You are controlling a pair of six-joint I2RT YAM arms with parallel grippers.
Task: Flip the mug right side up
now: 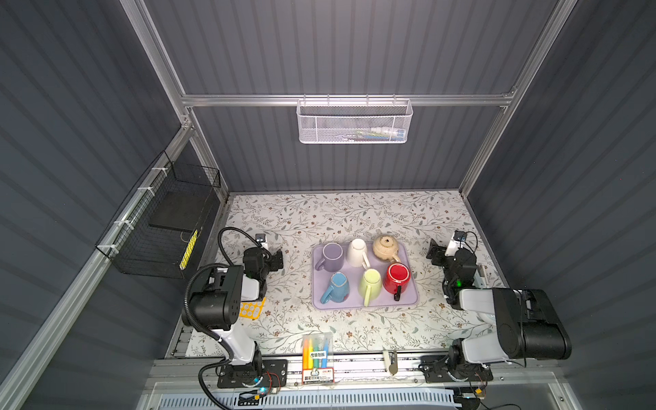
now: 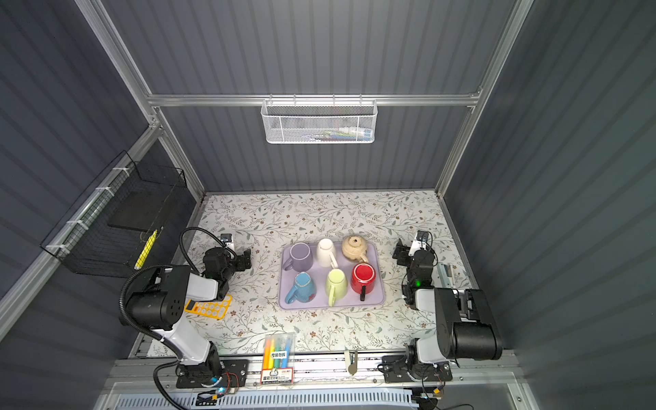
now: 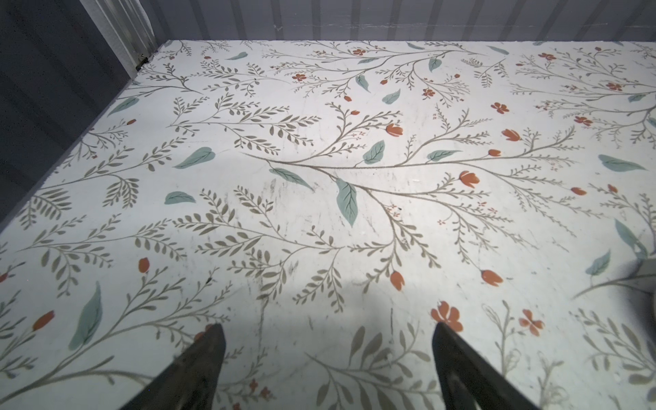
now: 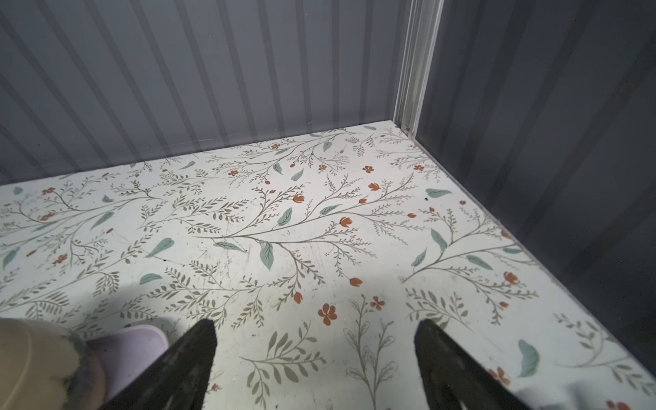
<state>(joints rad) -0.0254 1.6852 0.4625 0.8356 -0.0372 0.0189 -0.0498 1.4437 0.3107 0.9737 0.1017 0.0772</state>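
A lavender tray in the middle of the floral table holds several mugs: purple, white, blue, yellow-green and red. The purple mug shows its hollow. The white, blue and yellow-green ones look mouth down, and the red one I cannot judge. My left gripper hangs left of the tray, open over bare table. My right gripper is open to the right of the tray, with nothing between its fingers.
A beige teapot stands in the tray's far right corner. An orange stencil lies under the left arm and a marker pack sits at the front edge. A white mesh basket and a black wire basket hang on the walls.
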